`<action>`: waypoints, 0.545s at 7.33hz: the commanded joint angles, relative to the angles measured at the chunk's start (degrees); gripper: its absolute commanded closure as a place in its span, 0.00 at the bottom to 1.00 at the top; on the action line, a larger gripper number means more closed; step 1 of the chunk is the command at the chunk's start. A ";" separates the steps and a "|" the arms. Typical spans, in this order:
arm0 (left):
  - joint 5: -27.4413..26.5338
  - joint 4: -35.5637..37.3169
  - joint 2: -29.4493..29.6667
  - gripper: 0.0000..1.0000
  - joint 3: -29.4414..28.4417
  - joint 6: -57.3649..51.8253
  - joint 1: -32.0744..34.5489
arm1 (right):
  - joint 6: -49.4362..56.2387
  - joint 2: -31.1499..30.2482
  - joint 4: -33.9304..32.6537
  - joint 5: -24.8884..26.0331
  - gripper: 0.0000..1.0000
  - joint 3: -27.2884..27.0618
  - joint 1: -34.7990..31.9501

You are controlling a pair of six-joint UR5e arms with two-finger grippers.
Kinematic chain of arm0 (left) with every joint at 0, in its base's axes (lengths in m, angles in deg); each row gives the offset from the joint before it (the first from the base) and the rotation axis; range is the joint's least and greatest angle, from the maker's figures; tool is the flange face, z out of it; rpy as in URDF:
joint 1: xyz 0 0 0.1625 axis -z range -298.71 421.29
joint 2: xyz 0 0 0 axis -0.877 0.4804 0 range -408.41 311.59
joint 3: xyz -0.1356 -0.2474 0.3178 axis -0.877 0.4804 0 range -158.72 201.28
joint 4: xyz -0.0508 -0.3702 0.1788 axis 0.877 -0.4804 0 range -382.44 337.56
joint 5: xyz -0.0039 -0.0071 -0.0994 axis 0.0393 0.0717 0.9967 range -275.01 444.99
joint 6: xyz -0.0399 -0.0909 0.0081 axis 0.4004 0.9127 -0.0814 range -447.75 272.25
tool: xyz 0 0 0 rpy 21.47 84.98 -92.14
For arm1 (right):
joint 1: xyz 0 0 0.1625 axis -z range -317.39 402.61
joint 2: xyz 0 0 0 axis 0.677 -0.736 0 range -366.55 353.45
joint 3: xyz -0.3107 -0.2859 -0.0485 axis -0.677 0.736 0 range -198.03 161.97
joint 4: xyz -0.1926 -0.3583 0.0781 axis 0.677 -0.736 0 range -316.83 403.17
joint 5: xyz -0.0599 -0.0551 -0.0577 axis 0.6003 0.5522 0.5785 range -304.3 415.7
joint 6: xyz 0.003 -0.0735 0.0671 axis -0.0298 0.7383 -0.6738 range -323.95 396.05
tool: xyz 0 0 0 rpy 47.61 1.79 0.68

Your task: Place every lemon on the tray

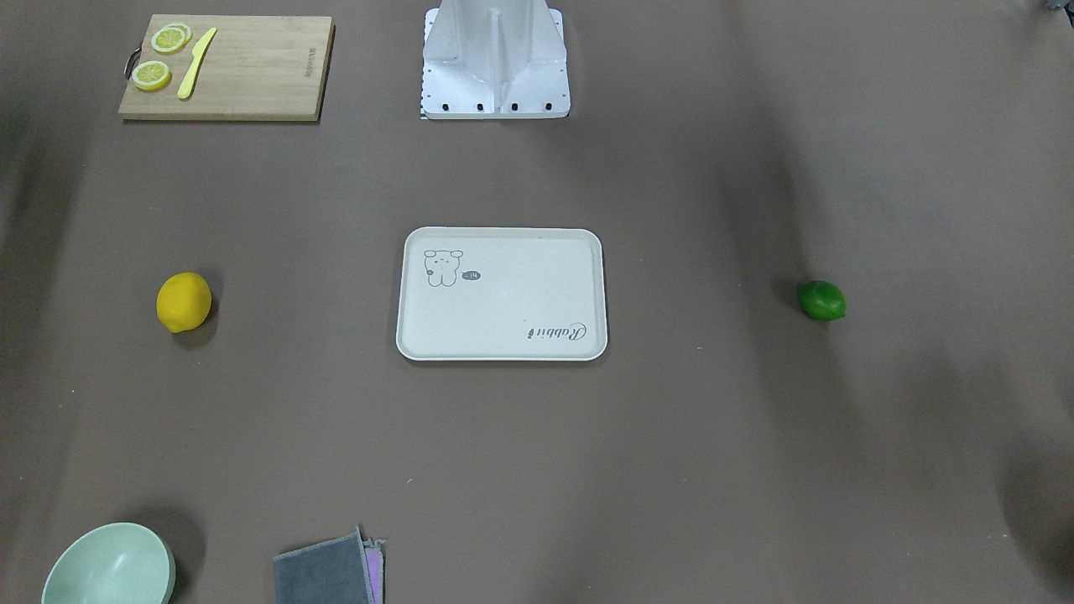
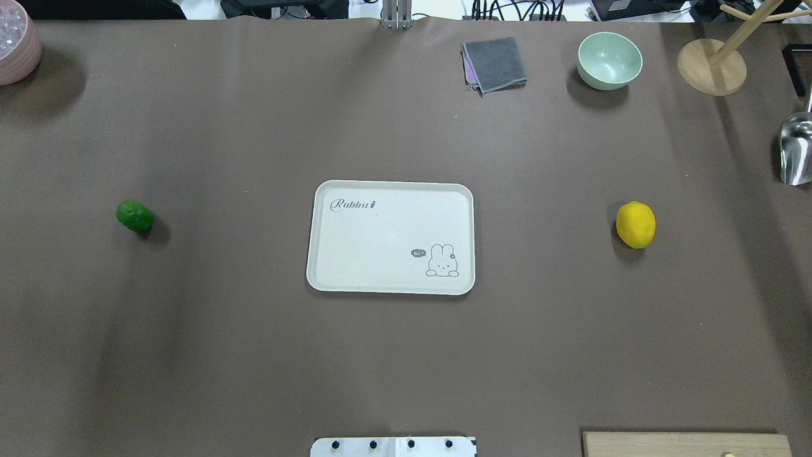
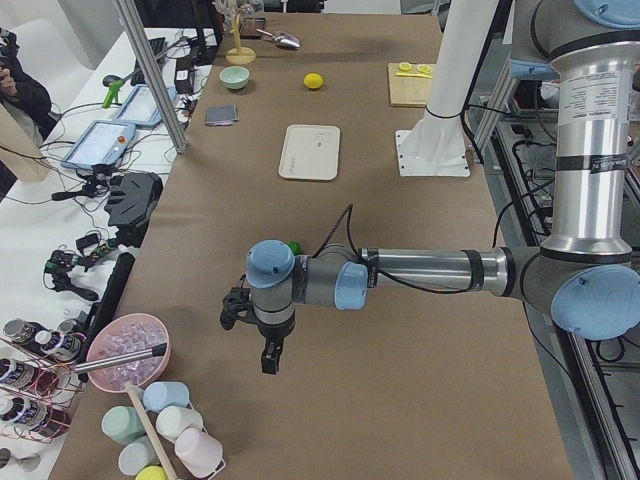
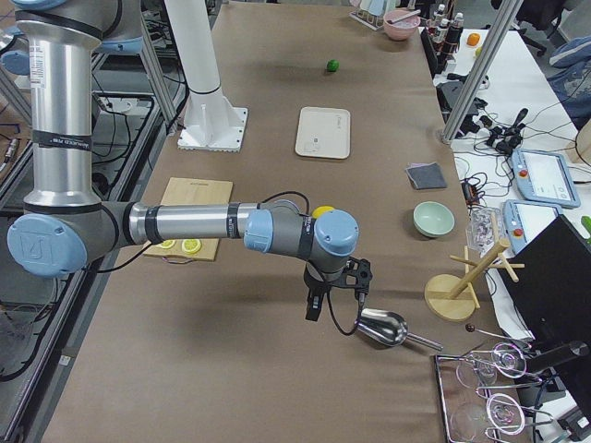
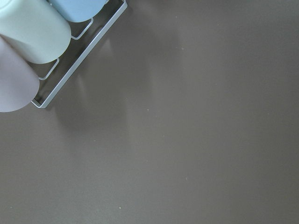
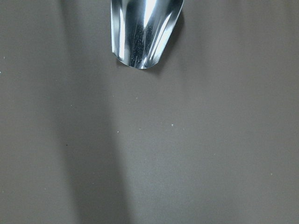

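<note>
Neither fruit is on it yet: the flat cream-white rectangular tray [image 1: 520,294] sits mid-counter, with the bright yellow oval lemon [image 1: 183,302] well apart from it on the robot's right side and the glossy green oval lemon [image 1: 821,300] about as far off on the robot's left, both lying loose on the brown counter [image 1: 537,470]. From where I stand the left arm [image 3: 420,275] hangs out over its end of the counter, its wrist camera looking down at a rack of pastel cups [image 5: 28,32], and the right arm [image 4: 185,223] does the same at the other end above a shiny metal scoop [image 6: 145,32]. Both sets of jaws show only in the side views, so I cannot tell whether they are apart or together. The lemons look firm, light and smooth-skinned, and I would expect them to roll at a nudge and slip if pinched near the pointed tips. The sound hold, I judge, is from above across the fat middle, with the jaws closing on the short axis. The tray carries the word "Rabbit" in script in one corner, and in the opposite corner a small cartoon animal beside a dark speech bubble that seems to say "hi". The wooden cutting board [image 1: 226,67] bears a faint stamp too small to read.
</note>
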State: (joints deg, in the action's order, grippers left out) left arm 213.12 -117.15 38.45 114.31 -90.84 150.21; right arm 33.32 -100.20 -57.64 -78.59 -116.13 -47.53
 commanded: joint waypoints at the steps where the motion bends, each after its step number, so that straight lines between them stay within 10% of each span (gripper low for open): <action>1: 0.02 0.06 -0.11 0.02 -0.05 0.02 0.11 | 0.96 -0.13 0.35 -0.26 0.00 0.02 -0.03; 4: 0.02 0.06 -0.11 0.02 -0.05 0.02 0.11 | 0.44 0.22 0.35 -0.70 0.00 -0.33 0.05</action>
State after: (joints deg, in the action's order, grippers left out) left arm 213.13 -117.10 38.35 114.27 -90.82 150.31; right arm 33.91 -100.03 -57.36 -79.15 -116.36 -47.49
